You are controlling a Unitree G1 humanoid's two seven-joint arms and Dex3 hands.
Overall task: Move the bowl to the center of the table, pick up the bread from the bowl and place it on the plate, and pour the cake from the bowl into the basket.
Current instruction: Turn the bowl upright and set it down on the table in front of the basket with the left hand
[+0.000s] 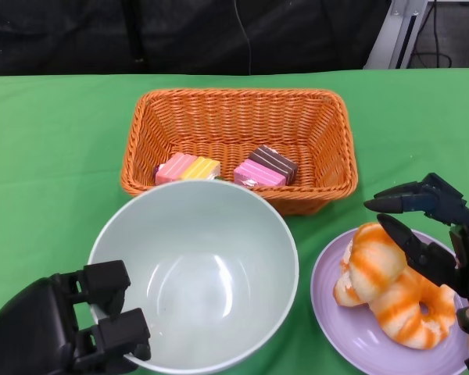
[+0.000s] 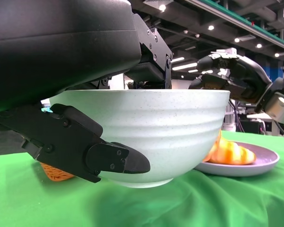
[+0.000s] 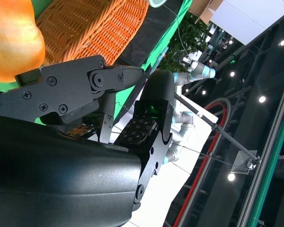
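On your green-clothed tabletop (image 1: pixel 47 156), the orange woven basket (image 1: pixel 328 148) holds the pink, yellow and brown cake pieces (image 1: pixel 227 169). Just in front, your left robot hand (image 1: pixel 70 328) grips the rim of the empty pale green bowl (image 1: pixel 195 273). Your right robot hand (image 1: pixel 434 234) hovers released, fingers spread, over the glazed orange bread (image 1: pixel 383 285) on the round lilac plate (image 1: pixel 336 312).

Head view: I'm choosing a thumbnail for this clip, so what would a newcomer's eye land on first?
Probably the big pale bowl at front centre, empty, its near rim gripped by the left hand. Next, the glossy orange bread on the purple plate at right, under the open right hand. Behind them, the orange basket holds the pink, yellow and brown cake pieces.
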